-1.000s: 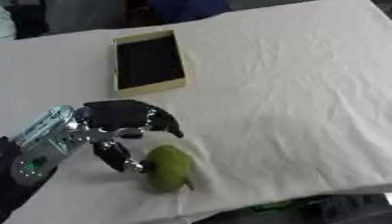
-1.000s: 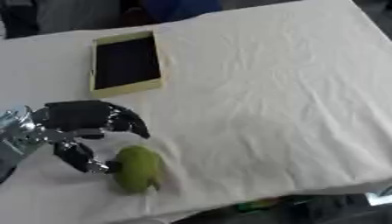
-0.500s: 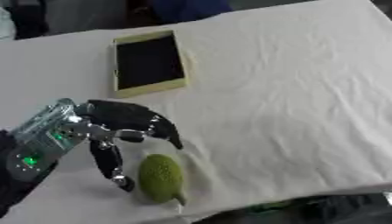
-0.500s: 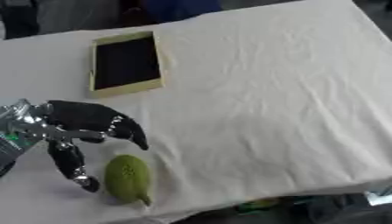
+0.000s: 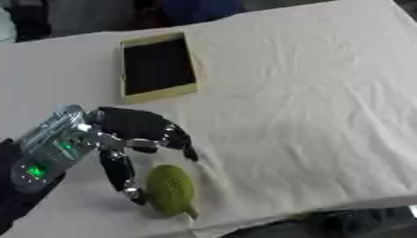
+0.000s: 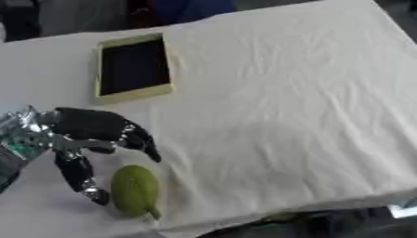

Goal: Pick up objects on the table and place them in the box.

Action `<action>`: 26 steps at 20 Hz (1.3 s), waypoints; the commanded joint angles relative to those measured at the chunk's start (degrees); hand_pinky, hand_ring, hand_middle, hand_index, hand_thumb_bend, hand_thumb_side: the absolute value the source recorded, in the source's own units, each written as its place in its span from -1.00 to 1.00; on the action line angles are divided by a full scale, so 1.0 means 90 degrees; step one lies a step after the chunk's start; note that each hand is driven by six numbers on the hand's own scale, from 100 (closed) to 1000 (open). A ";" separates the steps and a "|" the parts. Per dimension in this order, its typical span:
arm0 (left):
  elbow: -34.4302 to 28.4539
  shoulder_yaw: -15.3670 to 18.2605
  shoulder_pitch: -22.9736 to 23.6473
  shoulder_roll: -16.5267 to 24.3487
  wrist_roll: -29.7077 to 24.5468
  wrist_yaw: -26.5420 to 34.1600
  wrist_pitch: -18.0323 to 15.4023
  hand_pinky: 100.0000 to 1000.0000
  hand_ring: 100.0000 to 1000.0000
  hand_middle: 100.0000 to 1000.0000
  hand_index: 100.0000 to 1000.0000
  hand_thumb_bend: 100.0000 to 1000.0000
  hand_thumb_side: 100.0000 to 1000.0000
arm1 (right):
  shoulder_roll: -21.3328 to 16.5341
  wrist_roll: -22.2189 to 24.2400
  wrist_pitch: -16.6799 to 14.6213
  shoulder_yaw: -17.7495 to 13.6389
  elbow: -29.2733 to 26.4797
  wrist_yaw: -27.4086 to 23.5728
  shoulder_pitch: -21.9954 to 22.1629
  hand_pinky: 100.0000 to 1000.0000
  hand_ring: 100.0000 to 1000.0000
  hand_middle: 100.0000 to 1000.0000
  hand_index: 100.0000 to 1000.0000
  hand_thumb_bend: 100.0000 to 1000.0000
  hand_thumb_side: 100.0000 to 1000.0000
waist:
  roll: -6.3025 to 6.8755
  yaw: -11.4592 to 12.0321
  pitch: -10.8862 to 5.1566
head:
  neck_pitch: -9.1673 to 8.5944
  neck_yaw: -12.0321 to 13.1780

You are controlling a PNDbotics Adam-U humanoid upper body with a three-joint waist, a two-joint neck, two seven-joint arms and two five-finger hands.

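Fingers (image 5: 181, 142) spread above, green fruit (image 5: 171, 188) just below

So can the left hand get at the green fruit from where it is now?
Probably yes. The left hand hangs right beside the green fruit, fingers spread, thumb at the fruit's left side, and nothing lies between them on the table.

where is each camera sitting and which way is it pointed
Left eye view: in the robot's head, looking down at the white-clothed table; the left hand and its forearm enter from the lower left, over a green fruit.
Right eye view: beside it in the head, same downward aim; the same hand shows, set further left.
Shared: the hand, the fruit and the box at the far left.
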 commanded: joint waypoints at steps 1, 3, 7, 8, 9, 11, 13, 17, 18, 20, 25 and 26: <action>0.0042 0.0012 0.0018 0.0066 0.0351 -0.0174 -0.0060 0.15 0.56 0.34 0.74 0.36 -1.00 | -0.0104 -0.0033 0.0010 -0.0063 -0.0125 0.0027 -0.0058 0.37 0.00 0.06 0.78 -1.00 0.20 | -0.0022 -0.0002 -0.0085 | 0.0031 -0.0019; 0.0107 -0.0005 0.0088 0.0058 0.0546 -0.0300 -0.0110 0.14 0.56 0.35 0.76 0.37 -1.00 | -0.0102 -0.0046 0.0017 -0.0065 -0.0130 0.0028 -0.0058 0.37 -0.01 0.05 0.78 -1.00 0.20 | -0.0021 -0.0003 -0.0086 | 0.0031 -0.0024; 0.0250 -0.0034 0.0197 -0.0005 0.0949 -0.0567 -0.0201 0.09 0.52 0.33 0.76 0.38 -1.00 | -0.0095 -0.0065 0.0035 -0.0061 -0.0138 0.0025 -0.0069 0.36 -0.01 0.05 0.77 -1.00 0.20 | -0.0017 0.0001 -0.0091 | 0.0031 -0.0048; 0.0285 -0.0035 0.0227 -0.0022 0.1060 -0.0627 -0.0214 0.07 0.50 0.32 0.75 0.38 -1.00 | -0.0094 -0.0069 0.0041 -0.0063 -0.0138 0.0028 -0.0067 0.36 -0.01 0.05 0.77 -1.00 0.20 | -0.0015 0.0002 -0.0091 | 0.0031 -0.0055; 0.0317 -0.0039 0.0253 -0.0037 0.1168 -0.0684 -0.0226 0.06 0.49 0.32 0.74 0.40 -1.00 | -0.0092 -0.0074 0.0047 -0.0064 -0.0139 0.0030 -0.0067 0.36 -0.01 0.05 0.77 -1.00 0.20 | -0.0013 0.0002 -0.0091 | 0.0031 -0.0058; 0.0372 -0.0059 0.0290 -0.0062 0.1348 -0.0787 -0.0254 0.05 0.47 0.32 0.74 0.42 -1.00 | -0.0087 -0.0081 0.0058 -0.0065 -0.0139 0.0033 -0.0073 0.36 -0.01 0.05 0.77 -1.00 0.20 | -0.0008 0.0000 -0.0093 | 0.0031 -0.0068; 0.0418 -0.0081 0.0309 -0.0076 0.1468 -0.0866 -0.0287 0.05 0.47 0.32 0.74 0.43 -1.00 | -0.0084 -0.0084 0.0064 -0.0064 -0.0140 0.0035 -0.0078 0.36 -0.01 0.05 0.77 -1.00 0.20 | -0.0007 -0.0002 -0.0093 | 0.0031 -0.0073; 0.0410 -0.0077 0.0341 -0.0093 0.1694 -0.1044 -0.0300 0.02 0.43 0.35 0.74 0.60 -0.93 | -0.0073 -0.0106 0.0085 -0.0084 -0.0139 0.0056 -0.0069 0.36 -0.01 0.05 0.77 -1.00 0.21 | 0.0003 -0.0011 -0.0091 | 0.0031 -0.0072; 0.0395 -0.0079 0.0348 -0.0094 0.1745 -0.1096 -0.0299 0.00 0.41 0.34 0.74 0.61 -0.88 | -0.0070 -0.0112 0.0092 -0.0087 -0.0139 0.0063 -0.0069 0.36 -0.01 0.05 0.77 -1.00 0.21 | 0.0005 -0.0013 -0.0091 | 0.0031 -0.0075; 0.0332 -0.0069 0.0354 -0.0089 0.1899 -0.1233 -0.0280 0.00 0.39 0.34 0.75 0.51 -0.81 | -0.0067 -0.0125 0.0104 -0.0094 -0.0140 0.0079 -0.0069 0.36 -0.01 0.05 0.77 -1.00 0.21 | 0.0008 -0.0019 -0.0091 | 0.0031 -0.0085; 0.0187 -0.0099 0.0411 -0.0049 0.2316 -0.1643 -0.0205 -0.03 0.39 0.33 0.75 0.40 -0.80 | -0.0062 -0.0168 0.0130 -0.0106 -0.0140 0.0104 -0.0077 0.36 -0.01 0.04 0.77 -1.00 0.21 | 0.0022 -0.0025 -0.0091 | 0.0031 -0.0100; 0.0188 -0.0108 0.0427 -0.0049 0.2390 -0.1683 -0.0197 -0.04 0.40 0.33 0.74 0.38 -0.84 | -0.0061 -0.0177 0.0135 -0.0107 -0.0140 0.0104 -0.0081 0.36 -0.01 0.04 0.76 -1.00 0.21 | 0.0024 -0.0025 -0.0090 | 0.0031 -0.0107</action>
